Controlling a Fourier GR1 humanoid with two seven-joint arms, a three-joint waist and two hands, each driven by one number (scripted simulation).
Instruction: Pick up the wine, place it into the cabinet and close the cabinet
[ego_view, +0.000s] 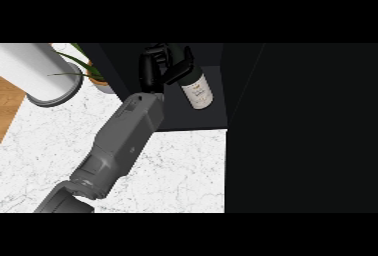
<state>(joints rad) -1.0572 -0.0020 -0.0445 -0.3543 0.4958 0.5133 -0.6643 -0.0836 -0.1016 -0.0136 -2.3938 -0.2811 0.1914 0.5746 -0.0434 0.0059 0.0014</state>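
While the wine (198, 90) is sitting inside the dark cabinet (244, 80), label facing up toward the view, its neck and shoulder are being partly covered by the hand (164, 65) reaching in from the left side of the view. Which arm this is cannot be told with certainty; by position it is taken as the left hand, and no second hand is showing. The fingers (150, 70) are curving down beside the bottle and the thumb is angling across toward its upper end, apparently touching it; whether they are closing on the bottle or just parting from it is not resolvable, so the state is being logged as undetermined.

The grey forearm (125, 140) is crossing the white marbled table (177, 165) and entering the cabinet opening. A large dark panel, likely the cabinet door (303, 125), is filling the right of the view. A white cylinder on a grey base (40, 70) and a potted plant (92, 72) are standing at the far left, close to the cabinet.

Risks judged from here: the bottle may be resting tilted, so pulling the hand out could drag or tip it. If the bottle is sitting near the shelf edge, swinging the door shut could strike it.
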